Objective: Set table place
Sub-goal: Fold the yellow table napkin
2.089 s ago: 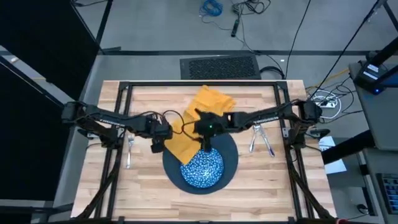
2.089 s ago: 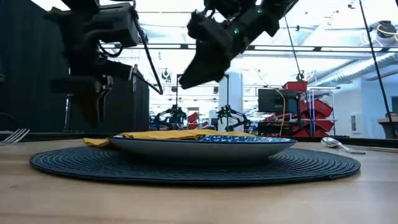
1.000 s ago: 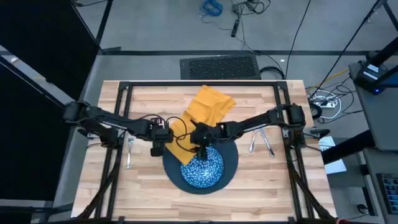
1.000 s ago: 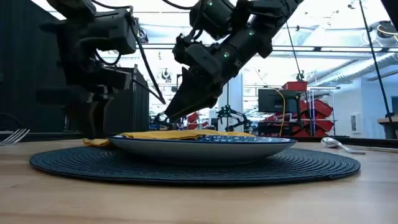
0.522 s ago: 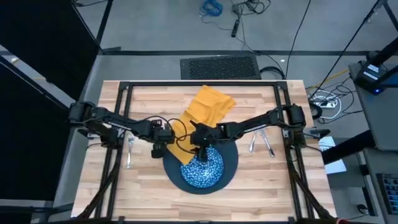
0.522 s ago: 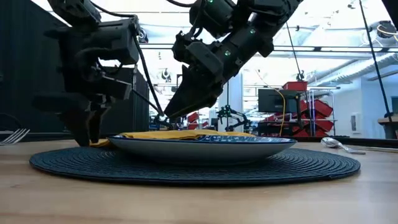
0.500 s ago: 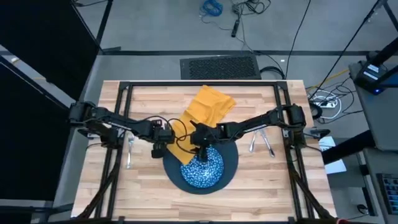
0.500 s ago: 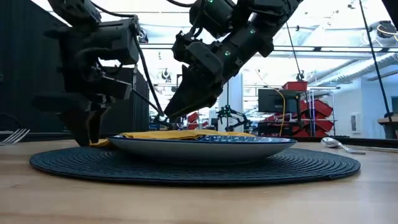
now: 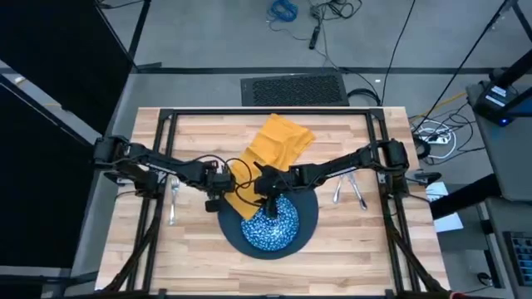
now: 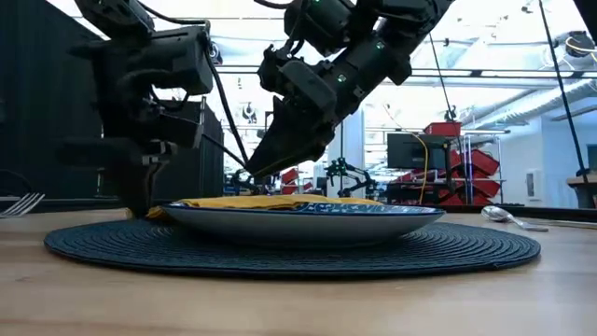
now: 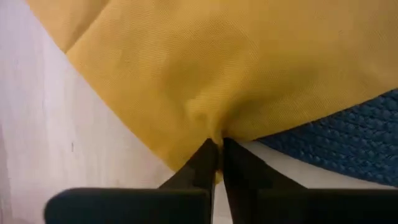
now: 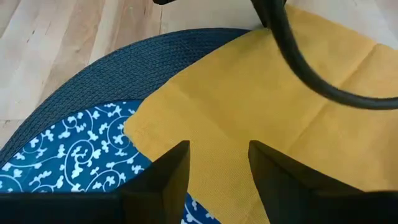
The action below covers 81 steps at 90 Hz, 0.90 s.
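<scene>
Surface, high view: pale plank table (image 9: 191,249) with a black frame; grey floor and loose cables beyond its 12 o'clock edge.
Place setting, high view: blue-and-white speckled dish (image 9: 270,224) on a dark round mat (image 9: 309,208) near table centre; mustard napkin (image 9: 274,145) runs from 12 o'clock down over the mat's rim toward 10 o'clock of the dish.
Cutlery, high view: fork (image 9: 174,199) at 9 o'clock of the mat; spoon and knife (image 9: 349,187) at 3 o'clock, well apart from the dish.
Grippers, high view: left gripper (image 9: 214,199) at the napkin's 9 o'clock edge; right gripper (image 9: 268,199) over the napkin at the dish's 12 o'clock rim.
Low view: dish (image 10: 308,217) sits flat on the woven mat (image 10: 289,247), napkin (image 10: 252,201) draped over it; workshop with red bins behind.
Left wrist view: fingers (image 11: 210,165) pinched together on a fold of the napkin (image 11: 236,68), at its edge beside the mat (image 11: 336,143).
Right wrist view: fingers (image 12: 174,163) spread apart, holding nothing, just above the napkin (image 12: 261,118) where it overlaps the dish (image 12: 74,149).
</scene>
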Each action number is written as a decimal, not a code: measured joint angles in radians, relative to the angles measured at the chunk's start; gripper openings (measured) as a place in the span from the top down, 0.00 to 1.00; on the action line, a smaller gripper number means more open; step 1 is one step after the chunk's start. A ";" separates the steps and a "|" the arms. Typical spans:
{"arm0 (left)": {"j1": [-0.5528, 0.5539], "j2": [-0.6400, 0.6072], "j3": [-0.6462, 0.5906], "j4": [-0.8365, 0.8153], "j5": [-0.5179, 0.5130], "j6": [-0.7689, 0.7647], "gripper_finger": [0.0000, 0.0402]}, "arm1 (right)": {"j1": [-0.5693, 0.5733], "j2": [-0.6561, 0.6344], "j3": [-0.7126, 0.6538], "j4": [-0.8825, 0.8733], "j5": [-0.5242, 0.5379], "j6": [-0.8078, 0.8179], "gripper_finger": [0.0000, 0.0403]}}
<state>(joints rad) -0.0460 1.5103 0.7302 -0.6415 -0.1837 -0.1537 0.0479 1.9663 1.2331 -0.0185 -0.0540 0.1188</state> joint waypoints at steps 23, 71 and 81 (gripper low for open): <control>0.001 -0.008 0.091 -0.003 -0.017 0.001 1.00 | 0.043 0.000 0.000 0.033 0.002 -0.159 0.61; 0.000 -0.010 0.116 -0.059 -0.016 0.002 1.00 | 0.056 0.065 0.000 0.048 0.010 -0.340 0.61; 0.000 -0.010 0.116 -0.057 -0.016 0.003 1.00 | 0.053 0.063 0.000 0.057 0.011 -0.338 0.61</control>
<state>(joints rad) -0.0463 1.5005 0.8463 -0.6988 -0.2001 -0.1505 0.1005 2.0293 1.2331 0.0385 -0.0433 -0.2195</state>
